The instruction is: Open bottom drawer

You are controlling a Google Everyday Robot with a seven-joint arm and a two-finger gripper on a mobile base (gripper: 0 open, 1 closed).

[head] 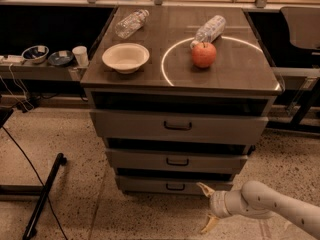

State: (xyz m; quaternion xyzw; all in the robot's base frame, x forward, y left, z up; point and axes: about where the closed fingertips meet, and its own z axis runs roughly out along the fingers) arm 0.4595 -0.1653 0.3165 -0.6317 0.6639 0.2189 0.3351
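Note:
The bottom drawer (150, 185) is the narrowest grey front at the foot of the cabinet, with a small black handle (175, 187) at its centre. It looks closed or nearly so. My gripper (207, 208) is low at the lower right, just right of the handle and in front of the drawer's right part. Its two pale fingers are spread apart, one (205, 189) up near the drawer front, one (209, 224) down by the floor. It holds nothing.
The mid-sized drawer (176, 160) and the widest drawer (177, 126) sit above. On the cabinet top are a white bowl (125, 57), an apple (204, 54) and two plastic bottles (131, 23) (210, 29). A black stand leg (44, 196) lies on the floor at left.

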